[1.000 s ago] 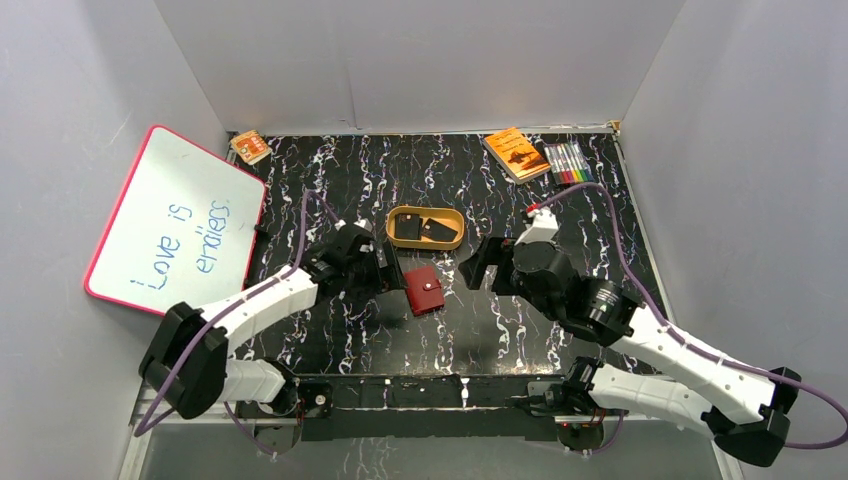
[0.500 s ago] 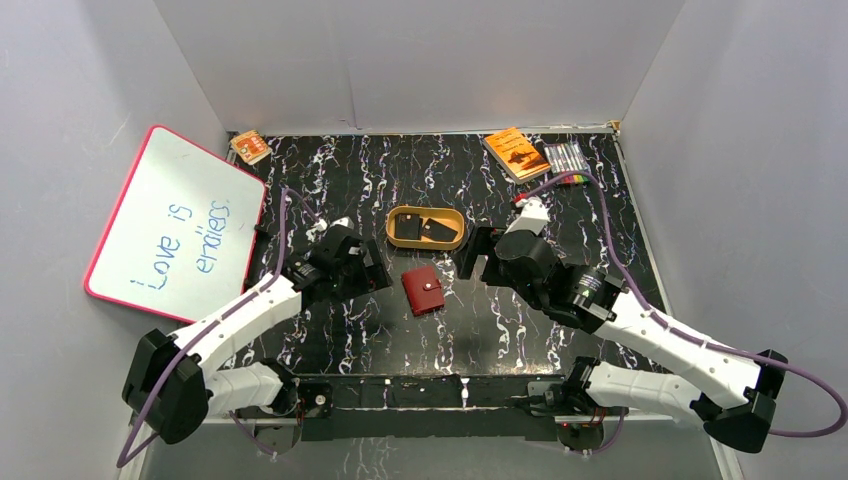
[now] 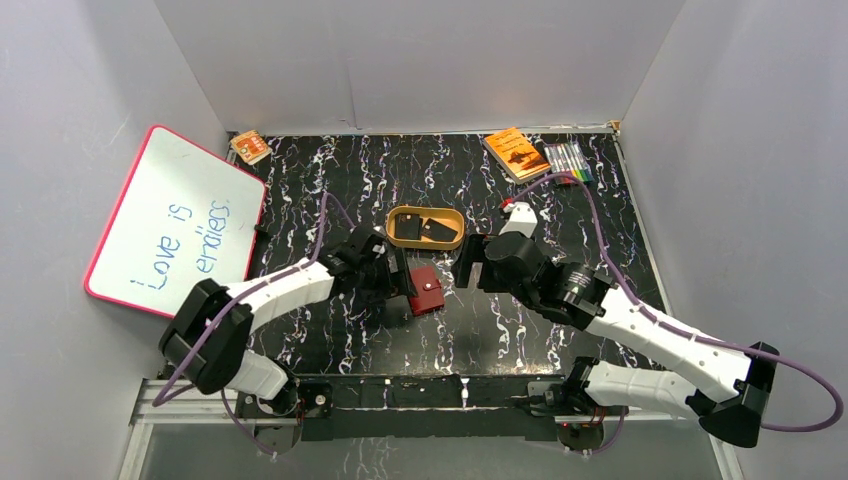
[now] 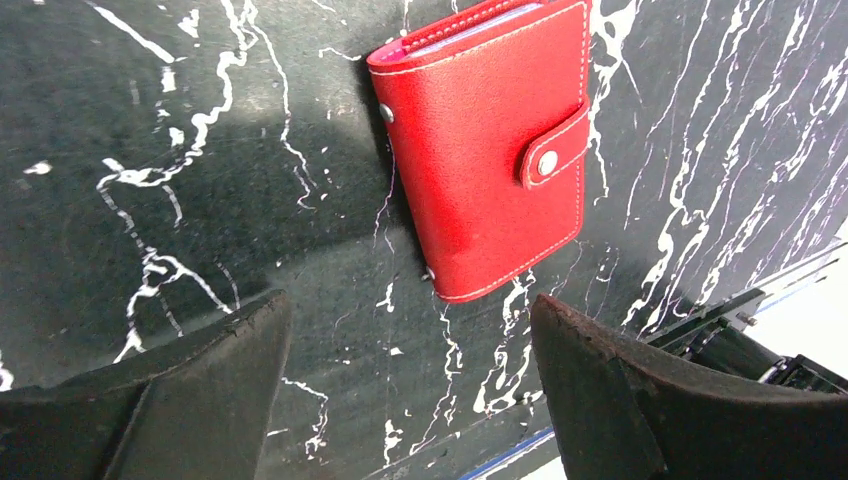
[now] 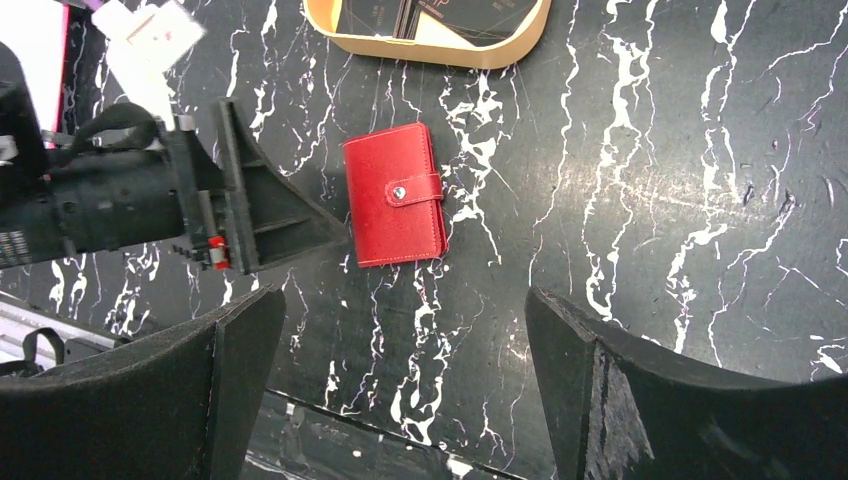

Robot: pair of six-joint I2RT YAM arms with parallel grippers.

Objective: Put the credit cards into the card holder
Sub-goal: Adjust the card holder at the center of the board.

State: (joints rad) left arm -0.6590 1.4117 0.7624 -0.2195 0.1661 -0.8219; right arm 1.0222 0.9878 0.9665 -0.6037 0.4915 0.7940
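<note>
I see the red card holder (image 5: 395, 194) lying snapped shut on the table, and dark cards (image 5: 430, 14) sitting in the yellow tray (image 5: 440, 48) beyond it. Both my left gripper (image 4: 400, 350) and right gripper (image 5: 400, 350) are spread wide, gripping nothing, so those cards are left to load.

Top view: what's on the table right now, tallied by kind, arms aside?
Red card holder: 1
Yellow tray holding dark cards: 1
Whiteboard: 1
Orange book: 1
Marker pack: 1
Small orange packet: 1
Total: 6; the cards inside the tray number two.
</note>
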